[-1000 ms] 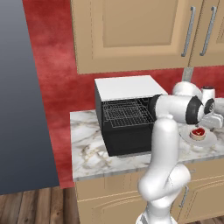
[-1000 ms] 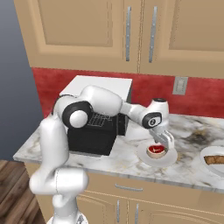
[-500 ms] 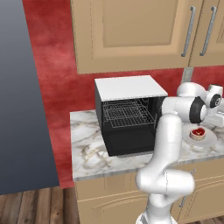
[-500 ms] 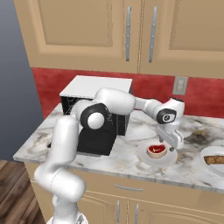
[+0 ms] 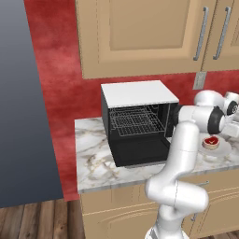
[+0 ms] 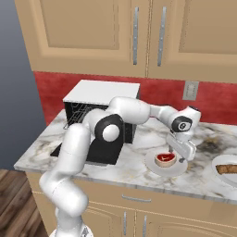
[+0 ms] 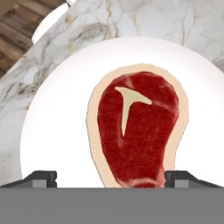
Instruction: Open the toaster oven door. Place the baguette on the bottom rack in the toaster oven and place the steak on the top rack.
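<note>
Red meat: the steak lay flat on a white plate on the marble counter, right of the toaster oven.
Door: the toaster oven door hung open, racks bare.
Jaws: the gripper hovered just above the steak, spread wide, holding nothing.
Advice: descend straight, straddle the narrow end, pinch firmly without scraping the plate.
Writing: none legible.

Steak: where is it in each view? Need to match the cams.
Left base view: the steak sits at the right edge, on the white plate, beyond the arm.
Right base view: steak right of centre, beside the open gripper.
Hand view: steak fills the centre.
Shared landmark: the white plate beneath it.
</note>
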